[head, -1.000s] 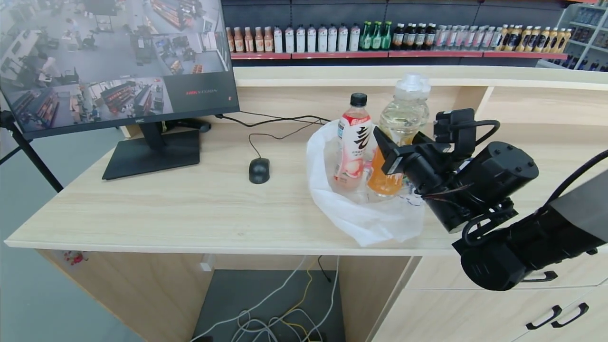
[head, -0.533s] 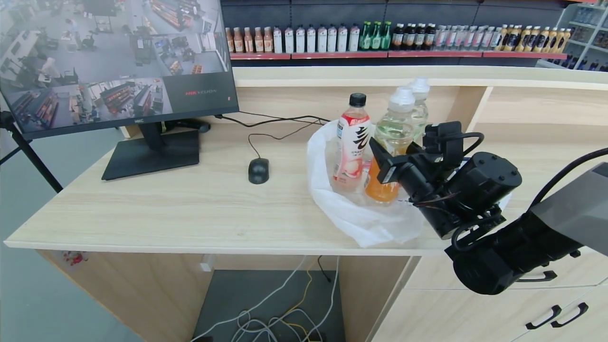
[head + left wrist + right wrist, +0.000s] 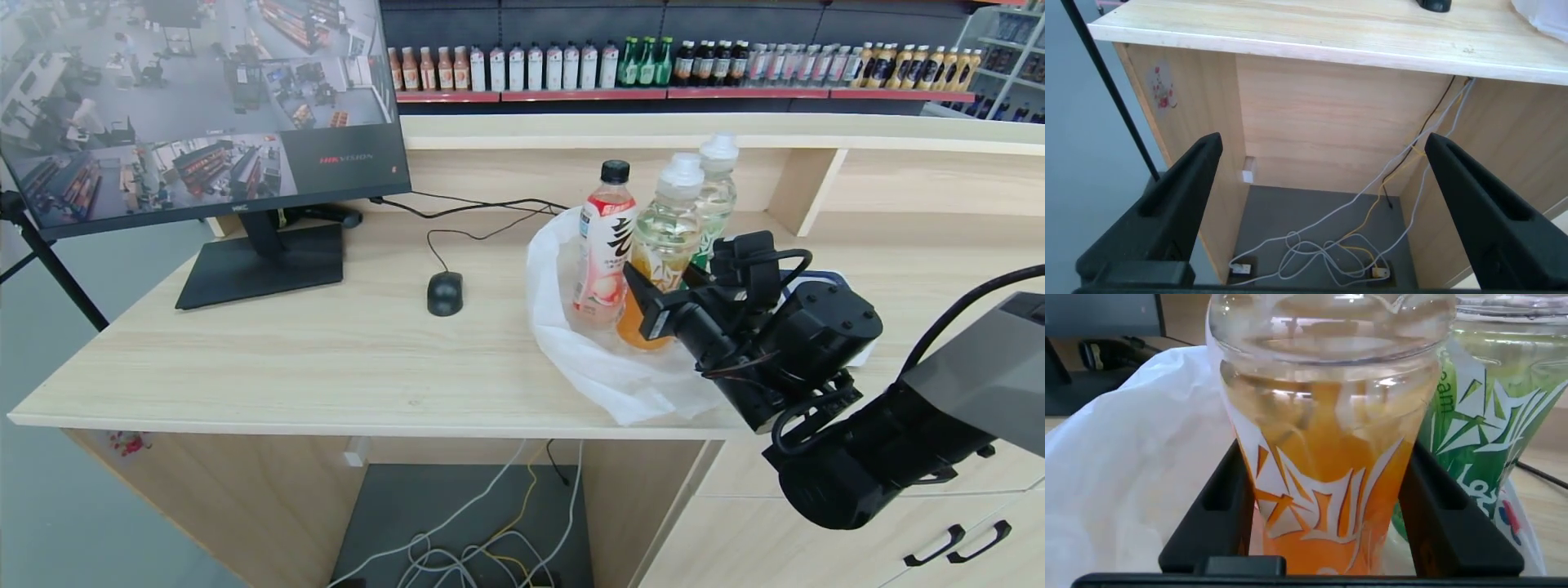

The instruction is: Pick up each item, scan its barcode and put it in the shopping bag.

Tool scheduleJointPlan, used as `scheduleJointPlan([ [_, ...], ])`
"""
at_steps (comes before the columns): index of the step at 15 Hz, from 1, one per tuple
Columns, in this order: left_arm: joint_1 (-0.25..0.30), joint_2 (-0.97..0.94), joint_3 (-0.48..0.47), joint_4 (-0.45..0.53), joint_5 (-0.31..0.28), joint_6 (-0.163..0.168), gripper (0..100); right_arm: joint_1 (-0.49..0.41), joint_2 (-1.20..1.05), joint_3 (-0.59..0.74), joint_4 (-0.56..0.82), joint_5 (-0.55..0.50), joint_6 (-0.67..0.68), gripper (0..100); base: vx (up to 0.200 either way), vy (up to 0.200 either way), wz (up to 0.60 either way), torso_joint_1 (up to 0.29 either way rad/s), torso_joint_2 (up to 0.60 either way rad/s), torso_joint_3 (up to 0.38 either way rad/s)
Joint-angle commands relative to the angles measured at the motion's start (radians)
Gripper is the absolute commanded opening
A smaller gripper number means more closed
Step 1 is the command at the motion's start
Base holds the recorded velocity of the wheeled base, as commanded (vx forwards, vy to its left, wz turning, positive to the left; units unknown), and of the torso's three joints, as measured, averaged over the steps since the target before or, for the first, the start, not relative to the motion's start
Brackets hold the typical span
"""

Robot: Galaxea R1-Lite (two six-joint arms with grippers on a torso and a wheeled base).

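Note:
My right gripper [image 3: 653,296] is shut on a clear bottle with an orange label [image 3: 660,245] and holds it upright, its base low inside the white shopping bag [image 3: 600,367]. In the right wrist view the orange-label bottle [image 3: 1327,449] sits between the black fingers [image 3: 1212,510]. A pink bottle with a black cap [image 3: 606,245] stands in the bag just left of it. A green-label bottle [image 3: 715,196] [image 3: 1486,433] stands close behind. My left gripper [image 3: 1327,188] is open just off the desk's front edge, with nothing between its fingers.
A monitor [image 3: 204,106] and a black mouse [image 3: 445,292] with its cable sit on the desk's left half. A raised counter ledge [image 3: 735,131] runs behind the bag. Loose cables [image 3: 1331,245] lie under the desk. Drawers [image 3: 947,543] are at lower right.
My right gripper has lowered the orange-label bottle and shifted it left into the bag, uncovering the green-label bottle behind it. The pink bottle has stayed put.

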Motion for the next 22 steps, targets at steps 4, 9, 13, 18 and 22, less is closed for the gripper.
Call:
scheduleJointPlan([
  [4,0.0,0.0,0.0,0.0,0.0,-0.001,100,-0.001,-0.009,0.009,-0.001,-0.001,0.0,0,0.0,0.0,0.0,0.0,0.0,0.0],
  [9,0.0,0.0,0.001,0.0,0.0,-0.001,100,-0.007,-0.012,0.011,-0.001,-0.004,0.006,0,0.0,0.0,0.0,0.0,0.0,0.0],
  [13,0.0,0.0,0.0,0.0,0.0,-0.001,100,0.001,-0.054,0.048,-0.001,-0.003,0.024,100,0.0,0.0,0.0,0.0,0.0,0.0],
  [18,0.0,0.0,0.0,0.0,0.0,0.001,100,-0.002,-0.267,0.269,-0.001,-0.003,0.021,100,0.0,0.0,0.0,0.0,0.0,0.0],
  [22,0.0,0.0,0.0,0.0,0.0,-0.001,100,-0.022,-0.534,0.545,-0.001,-0.004,0.02,100,0.0,0.0,0.0,0.0,0.0,0.0],
])
